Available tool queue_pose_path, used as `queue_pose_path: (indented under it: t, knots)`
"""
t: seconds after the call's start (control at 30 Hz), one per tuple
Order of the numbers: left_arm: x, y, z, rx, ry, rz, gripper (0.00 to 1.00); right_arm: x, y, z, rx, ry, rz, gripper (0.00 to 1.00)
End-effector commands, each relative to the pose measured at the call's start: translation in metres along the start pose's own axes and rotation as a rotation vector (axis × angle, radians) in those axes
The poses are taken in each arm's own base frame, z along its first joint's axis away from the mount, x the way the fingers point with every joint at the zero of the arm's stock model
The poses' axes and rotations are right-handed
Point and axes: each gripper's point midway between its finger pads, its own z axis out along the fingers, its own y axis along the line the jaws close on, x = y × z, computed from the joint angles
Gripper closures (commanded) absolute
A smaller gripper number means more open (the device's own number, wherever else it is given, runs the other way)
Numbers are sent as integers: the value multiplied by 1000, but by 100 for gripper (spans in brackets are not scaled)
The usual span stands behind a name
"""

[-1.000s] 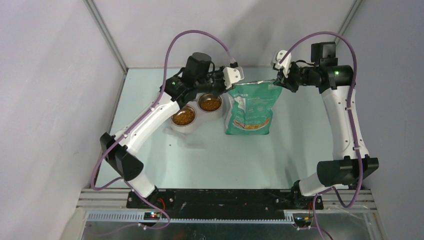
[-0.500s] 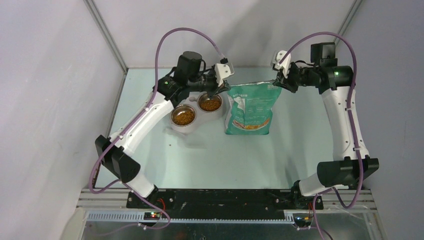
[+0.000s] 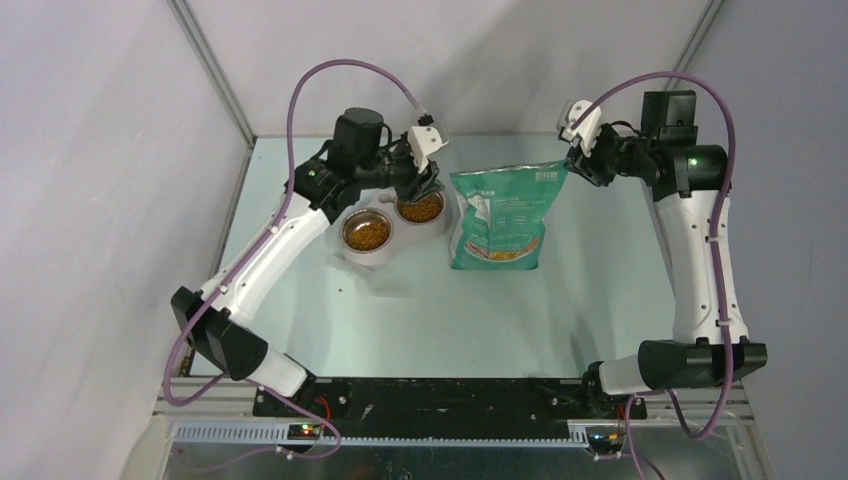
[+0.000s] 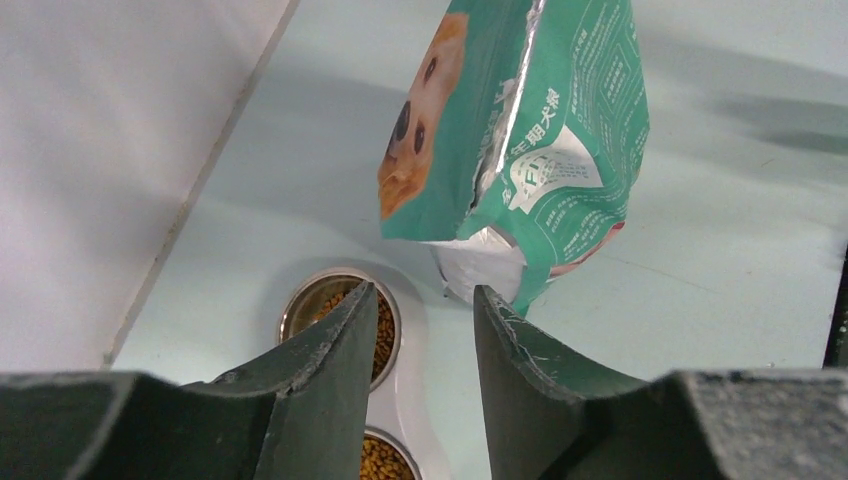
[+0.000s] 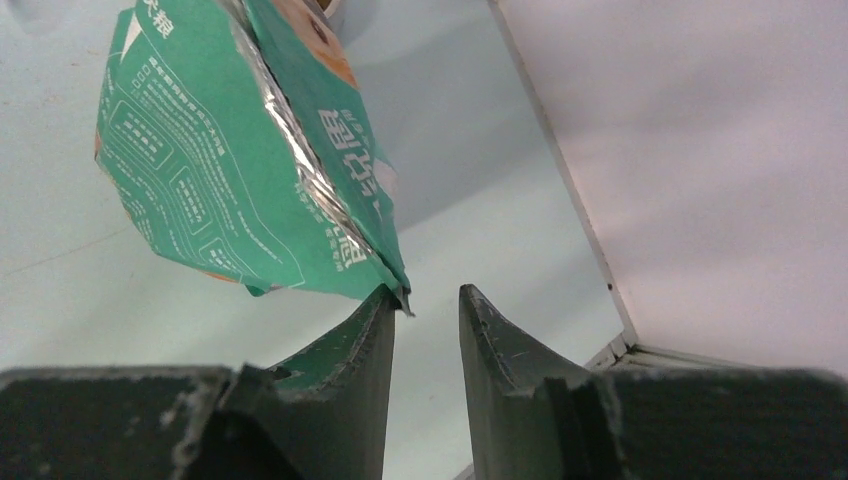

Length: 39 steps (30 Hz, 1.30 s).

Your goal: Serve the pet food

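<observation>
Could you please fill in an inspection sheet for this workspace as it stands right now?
Surface: pale green table, no spills seen.
Job's things: pet food sits in both steel bowls; the teal bag is on the table just to the right of the bowls in the top view.
Clutter: nothing seen.
Grippers: left gripper open and empty, over the bowls; right gripper open, the bag's top corner at one fingertip, not between the jaws.
Cables: purple cables arch above each arm, clear of the table.
Surroundings: plain grey walls on three sides.
</observation>
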Motion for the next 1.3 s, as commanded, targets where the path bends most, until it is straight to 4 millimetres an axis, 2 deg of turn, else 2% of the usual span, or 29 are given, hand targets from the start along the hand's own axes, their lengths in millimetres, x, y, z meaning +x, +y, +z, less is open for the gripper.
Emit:
queue_pose_path:
  t: [0.0,0.1,0.23,0.4,0.5,0.63,0.67,0.7,0.73,0.77,0.87,0.9,0.93,0.97,1.0,1.03,1.07,1.17,1.27]
  knots:
    - [-7,6,-21,-62,-21,-51,52,-6,-14,-27,94,5,-11,68]
    - [-2,16,-34,-115,-16,-78,49,6,-20,-41,135,23,34,68]
    - [14,33,-48,-199,16,-134,44,19,-28,-52,187,13,130,68]
    - [37,63,-65,-365,62,-242,38,28,-44,-52,281,-31,298,66]
    - [45,77,-72,-456,53,-333,28,36,-46,-47,301,-43,396,60]
    - [52,94,-88,-580,47,-378,20,40,-60,-52,386,-64,523,44]
    - [50,100,-97,-622,31,-380,18,44,-67,-58,429,-73,583,36]
    - [56,110,-108,-693,36,-402,14,47,-72,-62,460,-71,612,33]
    - [52,117,-119,-745,11,-405,4,52,-76,-68,491,-74,669,28]
    - [57,128,-137,-835,8,-429,2,57,-77,-72,516,-59,697,25]
    - [52,148,-174,-979,-26,-434,0,72,-82,-80,603,-41,821,17]
    - [49,153,-191,-1036,-40,-428,0,79,-90,-88,697,-35,892,15]
    - [45,158,-200,-1070,-60,-423,0,84,-92,-90,738,-27,930,12]
    - [45,161,-214,-1122,-75,-427,0,92,-97,-96,822,-15,986,10]
    - [42,163,-220,-1146,-94,-424,0,94,-98,-95,850,-5,1000,4]
    - [45,162,-225,-1167,-97,-428,0,97,-103,-103,923,2,1001,2]
    - [45,161,-227,-1171,-100,-426,0,97,-102,-101,934,8,993,1]
    - [50,152,-223,-1138,-95,-444,0,87,-103,-112,999,8,938,0]
    - [57,144,-214,-1092,-93,-468,0,66,-103,-122,1012,-24,890,0]
